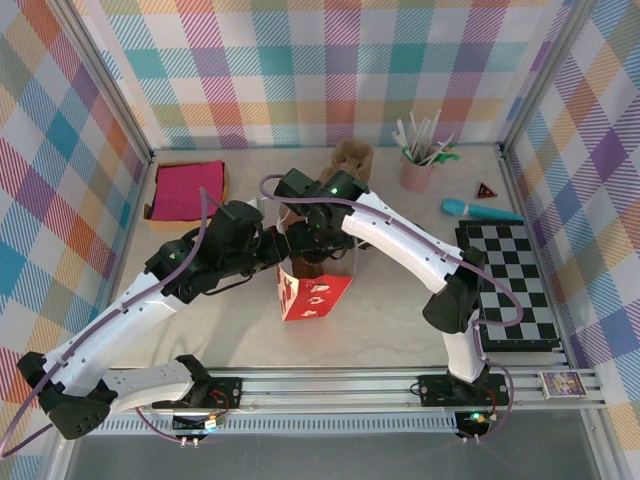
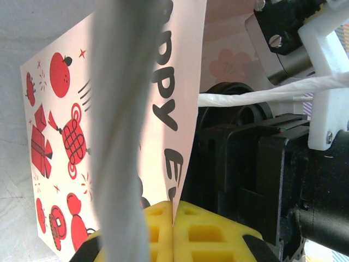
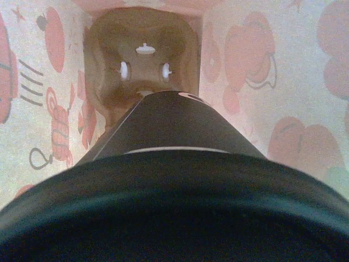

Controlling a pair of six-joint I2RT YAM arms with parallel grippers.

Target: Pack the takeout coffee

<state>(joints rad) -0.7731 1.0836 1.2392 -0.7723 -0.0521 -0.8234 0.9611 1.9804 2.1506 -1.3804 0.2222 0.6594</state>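
Left hand (image 2: 173, 214) pinches paper bag (image 2: 60, 136) wall; right hand (image 1: 318, 238) clasps takeout coffee (image 3: 169, 125) inside: lower straight, centred, release upright on bottom.

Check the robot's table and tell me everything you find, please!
Surface: pale table, looks clean.
Job's things: coffee cup with black lid is inside the paper bag, above a brown cup tray.
Clutter: pink cloth, cup of straws, checkerboard.
Grippers: left gripper shut on the bag's edge; right gripper reaches into the bag, fingers hidden.
Cables: purple cables along both arms.
Surroundings: checked walls.
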